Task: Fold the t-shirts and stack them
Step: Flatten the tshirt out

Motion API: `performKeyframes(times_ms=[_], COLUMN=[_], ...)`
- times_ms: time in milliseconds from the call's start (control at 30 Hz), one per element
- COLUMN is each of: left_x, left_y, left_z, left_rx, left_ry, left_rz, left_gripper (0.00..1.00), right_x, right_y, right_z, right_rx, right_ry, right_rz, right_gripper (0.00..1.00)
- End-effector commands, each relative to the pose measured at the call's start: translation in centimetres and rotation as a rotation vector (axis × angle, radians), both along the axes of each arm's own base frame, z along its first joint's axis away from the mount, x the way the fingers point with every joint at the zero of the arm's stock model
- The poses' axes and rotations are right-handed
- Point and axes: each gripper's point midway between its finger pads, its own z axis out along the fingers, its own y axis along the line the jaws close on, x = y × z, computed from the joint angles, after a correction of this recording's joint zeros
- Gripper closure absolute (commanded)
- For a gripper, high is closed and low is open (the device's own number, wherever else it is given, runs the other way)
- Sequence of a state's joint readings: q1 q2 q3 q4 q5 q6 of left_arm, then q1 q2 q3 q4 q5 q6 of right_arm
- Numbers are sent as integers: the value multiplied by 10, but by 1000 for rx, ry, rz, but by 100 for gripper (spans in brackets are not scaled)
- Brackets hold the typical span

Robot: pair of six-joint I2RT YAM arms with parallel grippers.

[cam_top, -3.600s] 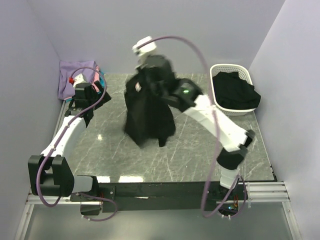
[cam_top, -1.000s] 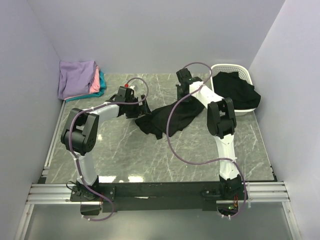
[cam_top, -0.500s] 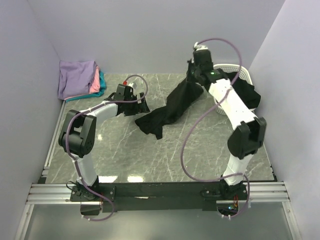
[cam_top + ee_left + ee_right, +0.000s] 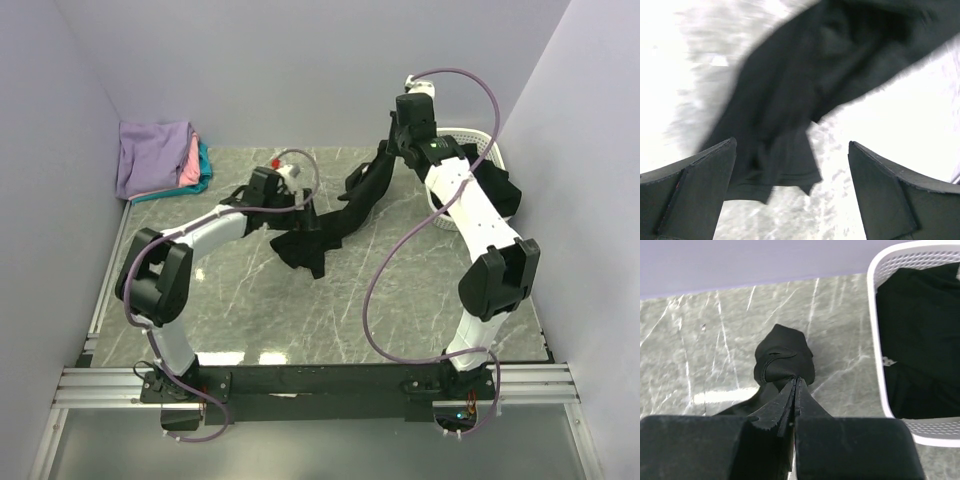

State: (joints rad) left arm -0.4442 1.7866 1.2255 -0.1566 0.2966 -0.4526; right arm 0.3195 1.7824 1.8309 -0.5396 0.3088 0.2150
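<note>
Black, seemingly plain t-shirt [image 4: 343, 216]

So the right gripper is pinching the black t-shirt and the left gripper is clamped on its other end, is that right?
Not quite: the left gripper is open, fingers spread over the black t-shirt, gripping nothing; the left wrist view shows it. The right gripper does pinch it.

The black t-shirt [image 4: 340, 222] is matt cloth, the table [image 4: 250, 300] glossy veined stone, the basket [image 4: 874, 330] perforated plastic.

Your three camera views
Overhead looks down from behind at the whole worktop [image 4: 250, 310]; both wrist cameras sit close over the same black shirt [image 4: 338, 224].
</note>
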Motion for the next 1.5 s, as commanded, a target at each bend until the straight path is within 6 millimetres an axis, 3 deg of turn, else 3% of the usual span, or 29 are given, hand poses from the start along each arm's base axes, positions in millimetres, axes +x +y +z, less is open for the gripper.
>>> performKeyframes(times_ms=[0,67,100,167,200,267,300,400,500,733,933,1067,1233,1267,1300,1467], left_x=[-7,-11,-10,-8,-5,-2,0,2,2,-13,-49,-81,-102,-114,-112,-109], left_y=[-40,-51,-52,-56,-54,-54,-55,-59,-64,-96,-128,-139,-134,-133,-135,-141], left_z=[29,22,21,20,18,17,19,23,33,61,68,60,57,42,48,24], left_rx=[-5,-2,1,-2,4,3,0,-22,-65,-127,-145,-127,-107,-93,-117,-111], left_ry=[-109,-101,-103,-105,-107,-101,-105,-112,-134,-227,-300,-331,-450,-441,-479,-499], left_rz=[-144,-159,-157,-138,-115,-96,-92,-85,-88,-163,-269,-314,-269,-284,-268,-226], left_gripper=[0,1,0,1,1,0,1,1,1,0,1,1,0,1,1,1], right_x=[-1,-13,-22,-34,-45,-58,-71,-95,-106,-98,-85,-76,-67,-67,-65,-65], right_y=[-15,-15,-15,-10,-10,-7,-7,-3,3,19,27,27,29,29,31,34], right_z=[84,110,133,154,179,199,226,264,279,260,243,234,226,226,224,223], right_rx=[30,43,57,62,72,70,81,92,96,70,36,11,-1,-1,0,12], right_ry=[-215,-256,-299,-331,-378,-406,-463,-543,-571,-521,-480,-459,-443,-442,-439,-436], right_rz=[-43,-17,0,57,81,120,132,176,204,237,239,227,219,221,224,233], right_gripper=[100,100,100,100,100,100,100,100,100,100,100,100,100,100,100,100])
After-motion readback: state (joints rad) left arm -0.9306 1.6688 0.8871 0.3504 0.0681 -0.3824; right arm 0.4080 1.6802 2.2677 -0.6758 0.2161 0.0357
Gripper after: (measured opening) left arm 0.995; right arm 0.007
